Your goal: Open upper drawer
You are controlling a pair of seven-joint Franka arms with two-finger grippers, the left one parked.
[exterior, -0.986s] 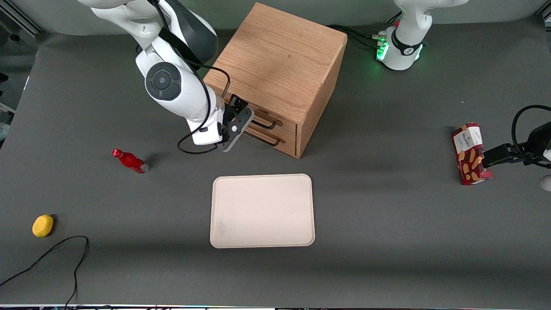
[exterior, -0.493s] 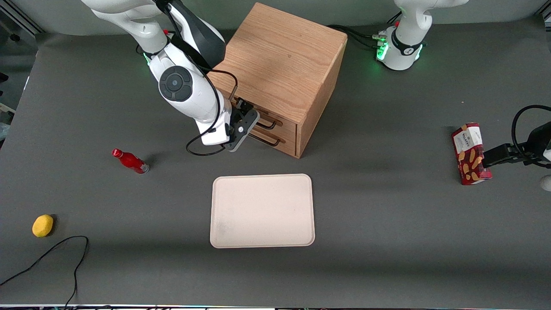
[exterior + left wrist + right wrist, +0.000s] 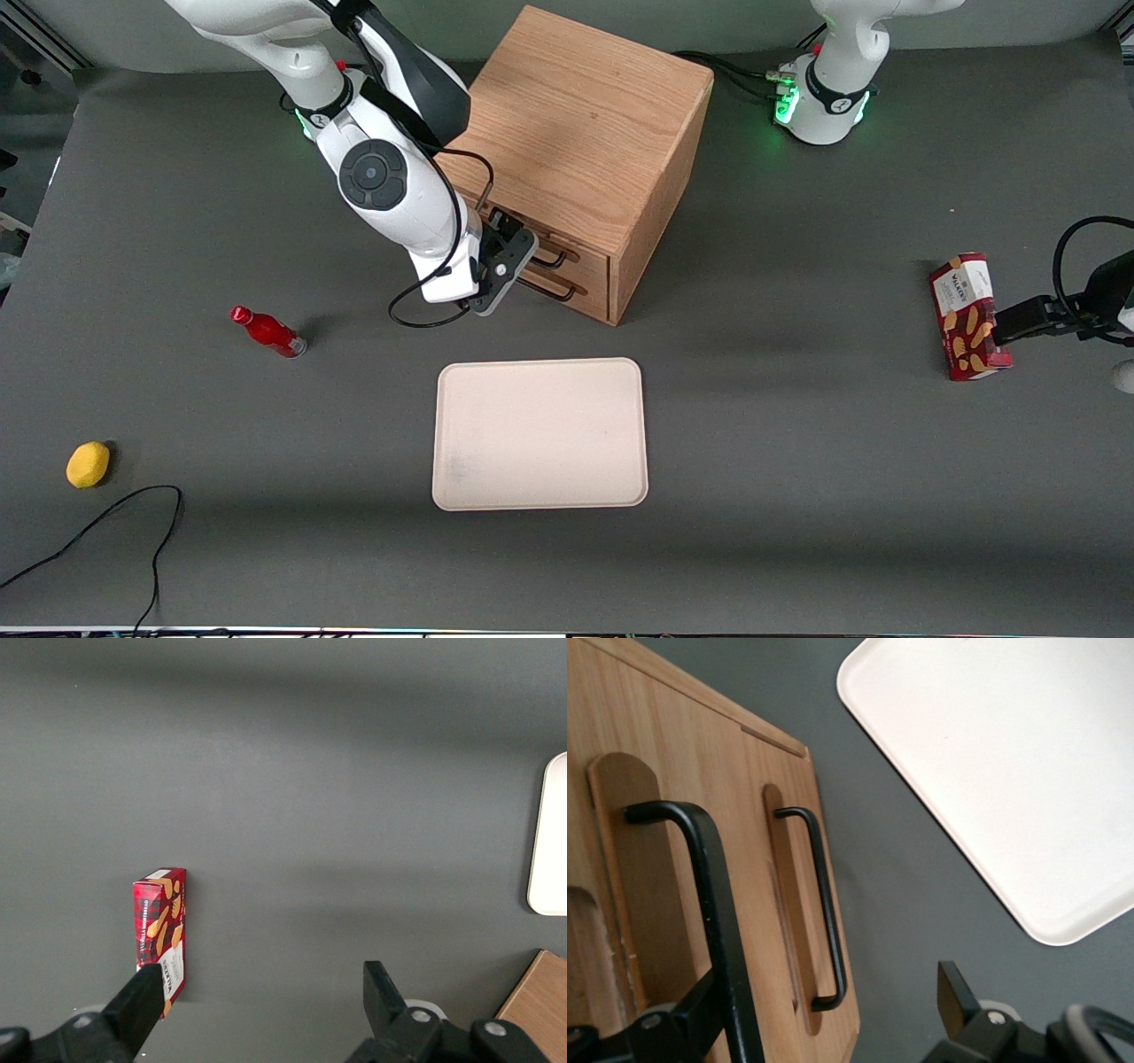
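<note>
Upper drawer (image 3: 586, 254) was shut, its front flush with the cabinet (image 3: 585, 124) face, directly above the lower drawer (image 3: 586, 299). In the front view the drawer fronts faced roughly 7 o'clock.

Gripper (image 3: 507, 257) sat at the upper handle (image 3: 551, 258), at the end nearer the working arm. On the wrist camera we saw the gripper (image 3: 824, 1010) with its fingers (image 3: 700, 1010) spread apart. The handle bar (image 3: 700, 895) ran just inside one finger. We couldn't tell if they touched.

The room to move lay in front of the drawers: a strip of bare table (image 3: 372, 372) ran out toward 7 o'clock. The tray (image 3: 540, 434) lay flat at 6 o'clock from the cabinet, near it but apart, and its nearest edge was the closest thing to the pull path.

A red bottle (image 3: 267, 331) lay on its side at 8 o'clock, well apart. A lemon (image 3: 88, 464) and a loose cable (image 3: 133, 532) were farther out the same way, at the working arm's end. A biscuit box (image 3: 966, 315) sat at 4 o'clock, at the parked arm's end.
</note>
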